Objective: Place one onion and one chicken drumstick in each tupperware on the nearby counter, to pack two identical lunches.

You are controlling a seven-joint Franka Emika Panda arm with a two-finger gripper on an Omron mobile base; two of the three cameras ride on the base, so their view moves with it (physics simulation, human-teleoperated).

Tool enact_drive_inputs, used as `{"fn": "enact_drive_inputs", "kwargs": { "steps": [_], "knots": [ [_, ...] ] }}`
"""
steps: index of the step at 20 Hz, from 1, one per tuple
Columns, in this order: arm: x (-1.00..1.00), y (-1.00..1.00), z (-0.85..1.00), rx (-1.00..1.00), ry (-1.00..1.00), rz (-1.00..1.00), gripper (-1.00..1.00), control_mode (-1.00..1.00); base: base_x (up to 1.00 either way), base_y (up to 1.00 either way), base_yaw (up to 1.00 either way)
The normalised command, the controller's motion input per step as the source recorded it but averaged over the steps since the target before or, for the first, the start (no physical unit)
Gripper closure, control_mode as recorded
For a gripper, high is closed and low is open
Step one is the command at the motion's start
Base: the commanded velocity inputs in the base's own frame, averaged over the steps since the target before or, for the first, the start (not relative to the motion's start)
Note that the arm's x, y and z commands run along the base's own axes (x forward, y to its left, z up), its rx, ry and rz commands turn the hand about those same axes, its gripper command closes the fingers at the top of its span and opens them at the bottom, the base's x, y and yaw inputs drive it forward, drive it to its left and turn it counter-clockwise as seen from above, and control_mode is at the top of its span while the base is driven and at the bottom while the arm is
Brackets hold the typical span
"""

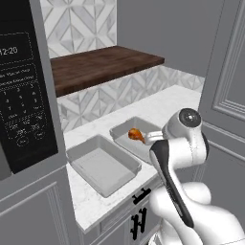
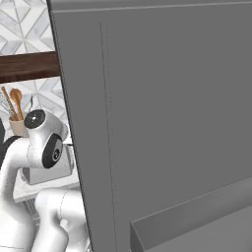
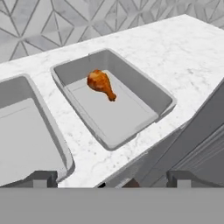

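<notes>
Gripper (image 3: pixel 111 177) nearest, jaws spread wide, empty, above counter (image 3: pixel 175 48) edge. Chicken drumstick (image 3: pixel 101 84) lies in right tupperware (image 3: pixel 164 97); left tupperware (image 3: pixel 52 135) bare. Drumstick probably glossy, slippery, rigid; best pinched across bulbous end.

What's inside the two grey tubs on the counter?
The right tupperware holds one chicken drumstick and nothing else. The left tupperware looks empty in the left base view; in the hand view part of it is cut off.
</notes>
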Motion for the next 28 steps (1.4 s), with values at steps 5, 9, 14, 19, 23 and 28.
{"fn": "enact_drive_inputs", "kwargs": {
  "steps": [5, 9, 14, 19, 23, 28],
  "knots": [
    [-0.8, 0.0, -0.01, 0.0, -0.15, 0.0, -1.0, 1.0, -0.2, -0.04, 0.0],
    [0.0, 0.0, 0.0, 0.0, 0.0, 0.0, -1.0, 1.0, -1.0, -0.28, 0.0],
    [0.0, 0.0, 0.0, 0.0, 0.0, 0.0, -1.0, 1.0, -1.0, 0.02, 0.0],
    [0.0, 0.0, 0.0, 0.0, 0.0, 0.0, -1.0, 1.0, -1.0, 0.29, -0.13],
    [0.0, 0.0, 0.0, 0.0, 0.0, 0.0, -1.0, 1.0, -0.87, 0.0, -0.56],
    [0.0, 0.0, 0.0, 0.0, 0.0, 0.0, -1.0, 1.0, -0.34, 0.0, -0.6]
  ]
}}
